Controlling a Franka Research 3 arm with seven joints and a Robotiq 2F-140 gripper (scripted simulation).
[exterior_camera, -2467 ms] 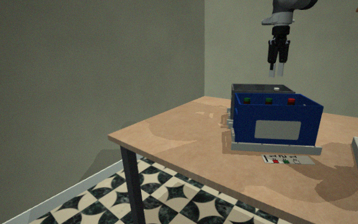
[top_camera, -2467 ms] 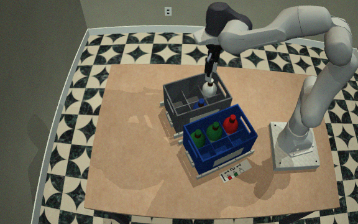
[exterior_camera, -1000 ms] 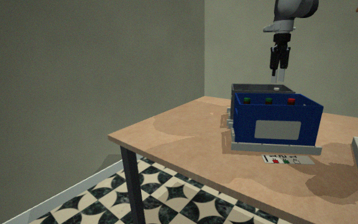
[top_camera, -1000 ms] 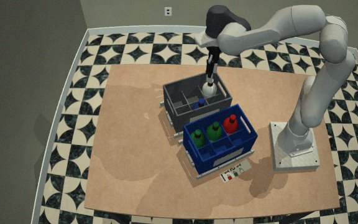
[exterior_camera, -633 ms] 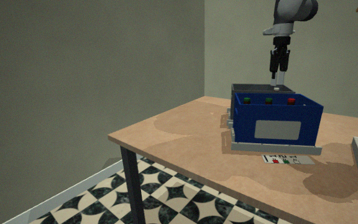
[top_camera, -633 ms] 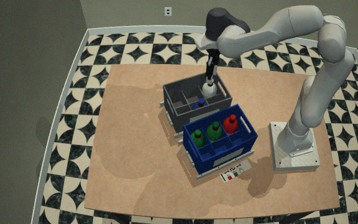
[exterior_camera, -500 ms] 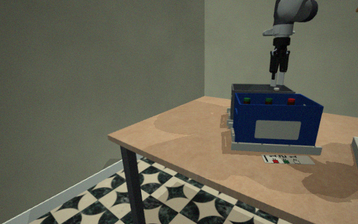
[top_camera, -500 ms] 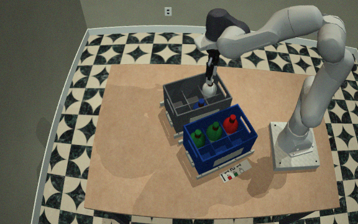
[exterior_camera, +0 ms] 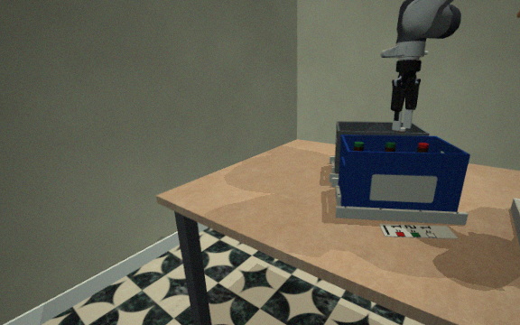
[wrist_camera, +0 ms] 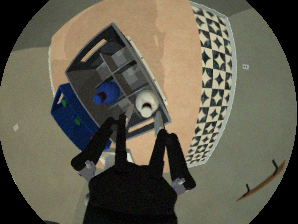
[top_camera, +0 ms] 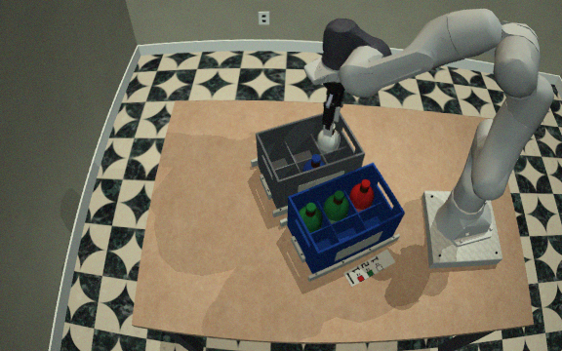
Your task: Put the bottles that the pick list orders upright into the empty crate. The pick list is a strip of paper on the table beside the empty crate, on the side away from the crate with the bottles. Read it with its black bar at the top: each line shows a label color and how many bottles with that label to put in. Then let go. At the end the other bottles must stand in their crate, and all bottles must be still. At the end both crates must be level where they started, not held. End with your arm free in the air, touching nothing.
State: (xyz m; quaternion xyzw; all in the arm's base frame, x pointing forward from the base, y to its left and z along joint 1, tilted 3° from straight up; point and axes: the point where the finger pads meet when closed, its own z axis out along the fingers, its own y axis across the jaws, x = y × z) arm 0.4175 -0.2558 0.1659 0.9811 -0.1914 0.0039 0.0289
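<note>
I see my gripper (top_camera: pixel 330 128) hanging over the far right cell of the grey crate (top_camera: pixel 281 181), its fingers partly closed just above the white bottle (top_camera: pixel 329 140); I cannot tell whether they pinch its neck. A blue bottle (top_camera: pixel 314 162) stands in the same crate. In the blue crate (top_camera: pixel 354 243), nearer me, stand two green bottles (top_camera: pixel 311 216) and a red bottle (top_camera: pixel 362 194). The paper strip (top_camera: pixel 370 268) lies just beyond its near side.
</note>
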